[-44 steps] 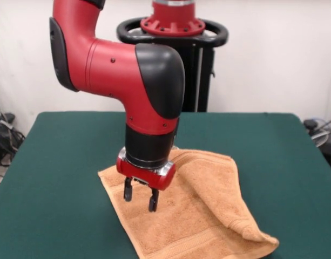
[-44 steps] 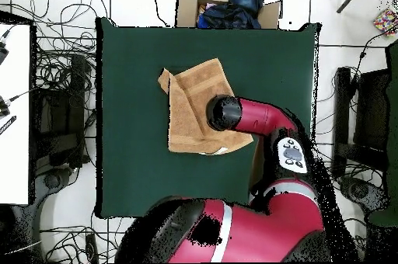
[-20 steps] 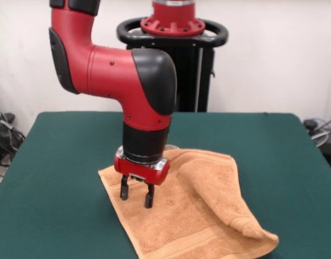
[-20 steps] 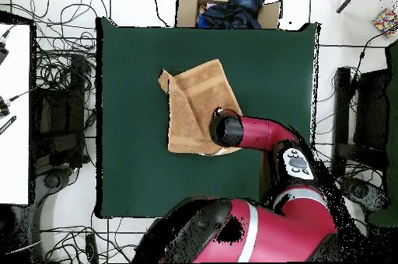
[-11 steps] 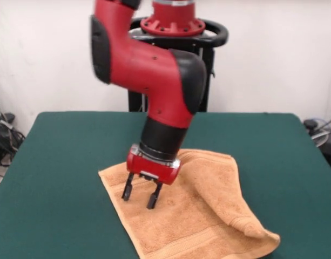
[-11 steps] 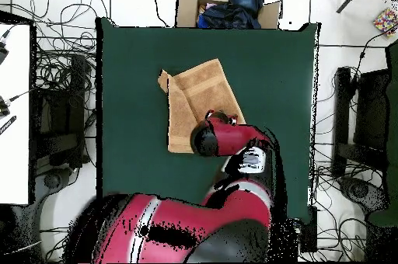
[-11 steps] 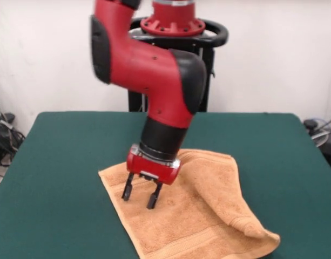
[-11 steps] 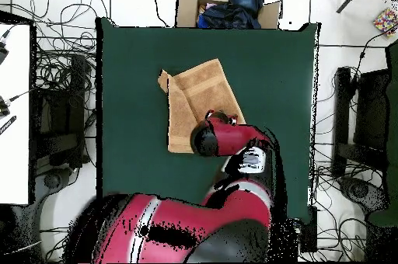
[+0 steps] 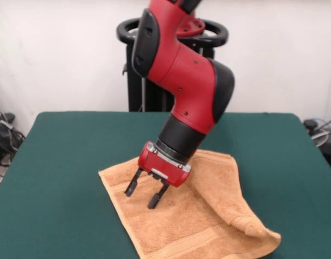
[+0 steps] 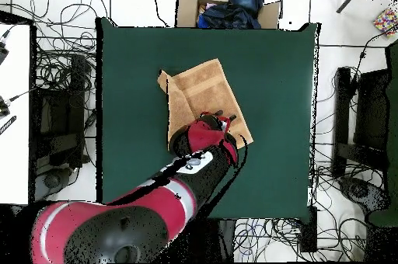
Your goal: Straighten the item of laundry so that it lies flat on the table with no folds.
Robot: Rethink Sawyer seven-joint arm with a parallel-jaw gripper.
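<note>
While the arm leans in at a slant, I see the claw hanging just above the orange-tan towel, its two black fingers spread apart and gripping nothing. That towel lies near the middle of the green tabletop, not flat: one side is folded over onto the rest, making a raised ridge. Overhead, the arm covers part of the towel.

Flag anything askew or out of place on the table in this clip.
The towel is not flat: one side is folded over onto itself, leaving a raised ridge and a humped corner near the table's front edge. It also lies skewed to the table's edges. The open gripper hangs tilted over it.
</note>
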